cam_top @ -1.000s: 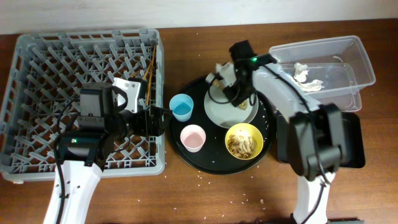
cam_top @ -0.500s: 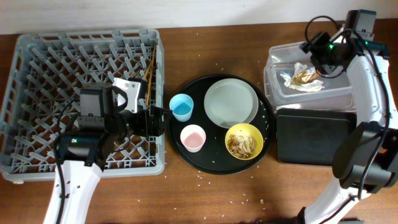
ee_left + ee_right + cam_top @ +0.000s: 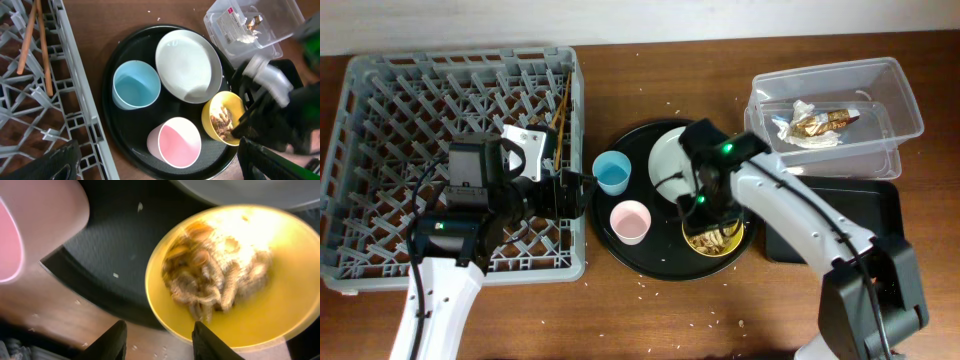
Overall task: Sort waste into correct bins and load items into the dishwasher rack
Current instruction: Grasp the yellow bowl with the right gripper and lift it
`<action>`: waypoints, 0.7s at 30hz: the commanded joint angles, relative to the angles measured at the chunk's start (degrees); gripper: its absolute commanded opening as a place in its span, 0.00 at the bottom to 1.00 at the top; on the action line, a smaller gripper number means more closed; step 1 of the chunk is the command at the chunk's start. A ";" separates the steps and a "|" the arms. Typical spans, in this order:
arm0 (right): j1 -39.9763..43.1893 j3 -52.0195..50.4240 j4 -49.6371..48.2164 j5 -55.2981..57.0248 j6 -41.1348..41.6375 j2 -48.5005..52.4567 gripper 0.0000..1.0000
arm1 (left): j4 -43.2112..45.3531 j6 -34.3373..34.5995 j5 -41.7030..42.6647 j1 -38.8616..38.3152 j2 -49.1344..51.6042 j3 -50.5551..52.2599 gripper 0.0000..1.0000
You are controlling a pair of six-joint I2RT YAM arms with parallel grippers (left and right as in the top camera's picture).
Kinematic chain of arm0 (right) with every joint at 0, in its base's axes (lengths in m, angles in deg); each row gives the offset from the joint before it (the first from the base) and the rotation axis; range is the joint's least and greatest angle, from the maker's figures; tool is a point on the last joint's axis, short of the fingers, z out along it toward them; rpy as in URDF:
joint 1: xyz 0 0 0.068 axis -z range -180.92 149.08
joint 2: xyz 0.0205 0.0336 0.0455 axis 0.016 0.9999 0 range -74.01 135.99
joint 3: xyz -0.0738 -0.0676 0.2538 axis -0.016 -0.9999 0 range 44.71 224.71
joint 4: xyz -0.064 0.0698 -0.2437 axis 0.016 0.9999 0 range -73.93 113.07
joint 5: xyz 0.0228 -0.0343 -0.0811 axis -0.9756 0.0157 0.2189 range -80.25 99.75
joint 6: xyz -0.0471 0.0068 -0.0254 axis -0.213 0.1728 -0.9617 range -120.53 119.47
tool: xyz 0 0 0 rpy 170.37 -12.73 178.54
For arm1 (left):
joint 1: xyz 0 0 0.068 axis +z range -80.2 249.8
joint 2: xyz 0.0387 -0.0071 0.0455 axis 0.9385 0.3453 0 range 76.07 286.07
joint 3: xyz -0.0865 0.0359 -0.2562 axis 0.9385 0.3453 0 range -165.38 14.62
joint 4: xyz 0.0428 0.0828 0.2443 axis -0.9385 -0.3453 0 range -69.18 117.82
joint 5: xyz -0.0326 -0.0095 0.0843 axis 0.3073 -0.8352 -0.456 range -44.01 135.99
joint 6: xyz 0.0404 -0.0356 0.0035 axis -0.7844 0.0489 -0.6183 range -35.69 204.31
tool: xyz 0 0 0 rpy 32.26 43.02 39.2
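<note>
My right gripper (image 3: 705, 212) (image 3: 162, 340) is open, low over the near rim of the yellow bowl (image 3: 732, 243) (image 3: 280, 305), which holds beige food scraps (image 3: 215, 280). The grey-green plate (image 3: 665, 160) (image 3: 187, 65), blue cup (image 3: 612, 172) (image 3: 136, 85) and pink cup (image 3: 630, 221) (image 3: 177, 142) stand empty beside it. White paper and a gold wrapper (image 3: 820, 123) lie in the clear tub (image 3: 880, 90). The flat black tray (image 3: 870, 200) lies below the tub. My left gripper (image 3: 575, 193) (image 3: 157, 170) is open and empty at the right edge of the grey rack (image 3: 380, 120).
All the dishes sit on a large round black tray (image 3: 640, 250). Brown chopsticks (image 3: 563, 105) (image 3: 42, 50) lie in the rack's right side. Crumbs are scattered on the brown table near its front edge (image 3: 720, 320).
My right arm swung from the plate to the clear tub, left the wrapper there, then came back down over the yellow bowl. The left arm has not moved.
</note>
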 commanded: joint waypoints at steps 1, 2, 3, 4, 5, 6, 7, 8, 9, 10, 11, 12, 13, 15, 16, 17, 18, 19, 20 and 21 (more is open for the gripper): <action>-5.07 -5.73 -4.85 2.80 -5.05 -0.04 0.44 | -0.09 0.17 0.83 0.09 -0.15 -0.57 0.99; -6.19 -7.23 -6.82 4.55 -5.07 0.04 0.43 | -0.09 0.17 0.83 0.09 -0.15 -0.57 0.99; -7.06 -8.35 -8.09 4.90 -5.92 0.42 0.40 | -0.09 0.17 0.83 0.09 -0.15 -0.57 0.99; -7.76 -8.94 -9.01 4.96 -5.92 1.20 0.37 | -0.09 0.17 0.83 0.09 -0.15 -0.57 0.99; -8.02 -9.01 -9.53 5.97 -5.88 2.40 0.35 | -0.09 0.17 0.83 0.09 -0.15 -0.57 0.99; -8.00 -9.01 -9.75 8.52 -5.81 3.21 0.31 | -0.09 0.17 0.83 0.09 -0.15 -0.57 0.99; -8.00 -9.01 -10.38 9.25 -5.62 3.96 0.26 | -0.09 0.17 0.83 0.09 -0.15 -0.57 0.99; -7.98 -9.01 -11.32 9.05 -5.20 4.81 0.25 | -0.09 0.17 0.83 0.09 -0.15 -0.57 0.99; -7.96 -9.01 -11.37 9.38 -5.22 5.20 0.13 | -0.09 0.17 0.83 0.09 -0.15 -0.57 0.99; -7.96 -8.81 -10.84 9.79 -5.18 5.16 0.04 | -0.09 0.17 0.83 0.09 -0.15 -0.57 0.99; -7.96 -8.04 -9.79 10.64 -3.98 5.07 0.04 | -0.09 0.17 0.83 0.09 -0.15 -0.57 0.99; -7.96 -6.64 -8.44 10.88 -2.51 4.74 0.04 | -0.09 0.17 0.83 0.09 -0.15 -0.57 0.99; -7.96 -4.96 -7.21 10.73 -1.46 3.69 0.04 | -0.09 0.17 0.83 0.09 -0.15 -0.57 0.99; -7.80 0.07 -4.07 10.64 1.97 -1.46 0.04 | -0.09 0.17 0.83 0.09 -0.15 -0.57 0.99; -6.43 3.28 -2.40 10.14 4.74 -5.05 0.04 | -0.09 0.17 0.83 0.09 -0.15 -0.57 0.99; -4.57 4.70 -2.29 8.57 5.20 -7.76 0.04 | -0.09 0.17 0.83 0.09 -0.15 -0.57 0.99; -0.24 5.57 -2.36 5.44 5.20 -11.63 0.04 | -0.09 0.17 0.83 0.09 -0.15 -0.57 0.99; 6.27 5.64 -2.23 0.92 5.14 -14.62 0.04 | -0.09 0.17 0.83 0.09 -0.15 -0.57 0.99; 12.83 5.64 -1.95 -4.76 3.67 -15.69 0.04 | -0.09 0.17 0.83 0.09 -0.15 -0.57 0.99; 18.51 5.62 -1.73 -11.37 0.44 -15.69 0.04 | -0.09 0.17 0.83 0.09 -0.15 -0.57 0.99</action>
